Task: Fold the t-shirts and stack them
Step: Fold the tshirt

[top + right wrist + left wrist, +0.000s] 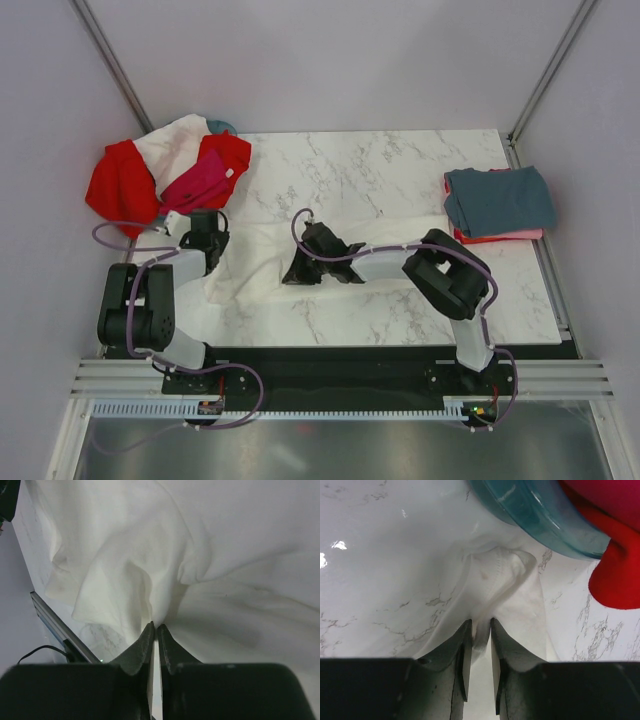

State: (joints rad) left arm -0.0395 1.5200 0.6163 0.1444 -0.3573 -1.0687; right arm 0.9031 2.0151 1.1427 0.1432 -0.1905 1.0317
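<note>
Pinching noted on both arms; every place below is given against the marble table (400, 180).

- White t-shirt (245, 265): lies rumpled across the table's middle and runs from the left gripper across to the right gripper.
- Left gripper (480, 622): jaws drawn narrow, with a gathered fold of the white t-shirt caught between the fingers (462, 645). It sits over the table's left part, and the cloth bunches into a small peak just beyond the tips.
- Right gripper (155, 626): jaws almost together, nipping a ridge of the same white t-shirt. It sits near the table's middle, toward the near edge. Cloth fills nearly all of the right wrist view.
- Teal basket (540, 515): at the table's far-left corner, largely covered by loose shirts.
- Loose heap over that corner: red shirt (120, 185), second white shirt (175, 145), magenta shirt (200, 180). The red one hangs past the table's left edge.
- Folded stack at the table's far-right edge: slate grey-blue shirt (500, 198) on top, with the coral pink shirt (515, 235) showing as a strip beneath it.
</note>
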